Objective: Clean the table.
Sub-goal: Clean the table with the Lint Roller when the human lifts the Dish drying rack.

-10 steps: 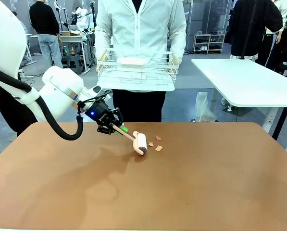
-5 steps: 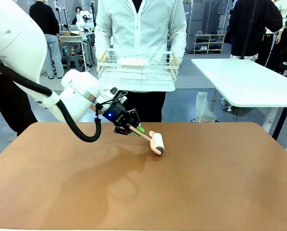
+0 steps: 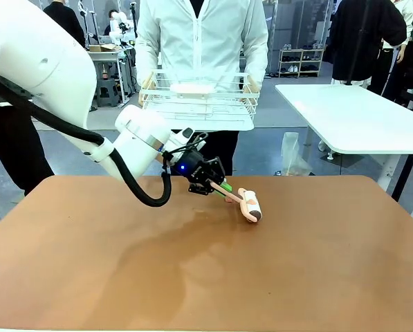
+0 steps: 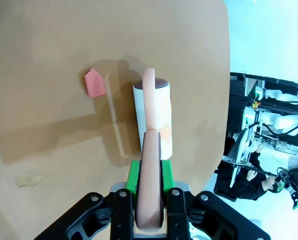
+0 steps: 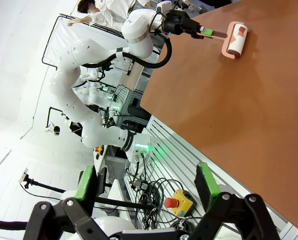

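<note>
Reddish-brown desk (image 3: 317,263) looks barer than a second ago: the left claw (image 3: 218,187), clenched on the lint roller (image 3: 251,205), has swept it rightward over the scraps. One pink scrap (image 4: 94,82) remains just beside it, so another pass seems needed. The right claw (image 5: 146,181) hangs released.

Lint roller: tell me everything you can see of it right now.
The lint roller has a pale pink, plastic-looking handle that curves over a white paper roll with a dark end cap. Reddish scraps cling to the sheet. The left gripper is shut on the handle between its green pads. The roll looks to rest on the table, just right of centre toward the far edge, with the handle slanting up to the gripper. One pink scrap lies beside it, apart.
</note>
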Available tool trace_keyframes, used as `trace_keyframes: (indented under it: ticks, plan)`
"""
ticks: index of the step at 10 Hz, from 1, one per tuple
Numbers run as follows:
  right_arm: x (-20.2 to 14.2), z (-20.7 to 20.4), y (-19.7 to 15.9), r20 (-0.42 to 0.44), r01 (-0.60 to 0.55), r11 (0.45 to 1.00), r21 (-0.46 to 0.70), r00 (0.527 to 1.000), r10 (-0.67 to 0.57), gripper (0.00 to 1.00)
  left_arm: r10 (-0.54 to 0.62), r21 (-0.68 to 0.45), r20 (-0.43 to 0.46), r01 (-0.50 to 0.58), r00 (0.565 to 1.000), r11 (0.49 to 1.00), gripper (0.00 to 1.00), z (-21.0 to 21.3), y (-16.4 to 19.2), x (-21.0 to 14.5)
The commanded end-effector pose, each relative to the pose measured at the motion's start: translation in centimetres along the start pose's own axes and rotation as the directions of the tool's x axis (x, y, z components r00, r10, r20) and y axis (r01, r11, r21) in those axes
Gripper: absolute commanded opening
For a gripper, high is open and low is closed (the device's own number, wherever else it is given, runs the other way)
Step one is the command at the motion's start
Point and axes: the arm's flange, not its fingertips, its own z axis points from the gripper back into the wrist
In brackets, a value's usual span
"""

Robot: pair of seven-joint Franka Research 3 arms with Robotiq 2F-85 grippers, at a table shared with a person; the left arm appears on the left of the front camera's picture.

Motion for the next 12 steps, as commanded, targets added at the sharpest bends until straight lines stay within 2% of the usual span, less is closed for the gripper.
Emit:
trace_keyframes:
  ticks: [1, 4, 6, 8, 9, 12]
  plan:
    - [0.0, 0.1, 0.3, 0.005, -0.013, 1.0, 0.006, 1.0, 0.013, 1.0, -0.006, 0.04, -0.018, 0.007, 1.0, 0.999, 0.21, -1.6, 0.3, -0.5]
    - [0.0, 0.1, 0.3, 0.005, -0.013, 1.0, 0.006, 1.0, 0.013, 1.0, 0.002, 0.027, -0.018, -0.001, 1.0, 1.0, 0.21, 0.6, -0.4, -0.8]
    - [0.0, 0.1, 0.3, 0.005, -0.013, 1.0, 0.006, 1.0, 0.013, 1.0, -0.024, -0.009, 0.013, 0.024, 1.0, 1.0, 0.21, 3.7, -2.6, -1.2]
    - [0.0, 0.1, 0.3, 0.005, -0.013, 1.0, 0.006, 1.0, 0.013, 1.0, -0.012, -0.091, 0.027, 0.014, 1.0, 0.996, 0.21, 7.8, -4.1, -1.7]
    - [0.0, 0.1, 0.3, 0.005, -0.013, 1.0, 0.006, 1.0, 0.013, 1.0, 0.025, -0.06, -0.019, -0.027, 1.0, 0.998, 0.21, 10.4, -3.7, -1.9]
    - [0.0, 0.1, 0.3, 0.005, -0.013, 1.0, 0.006, 1.0, 0.013, 1.0, 0.033, -0.027, -0.006, -0.033, 0.999, 0.999, 0.21, 19.0, -0.3, -2.2]
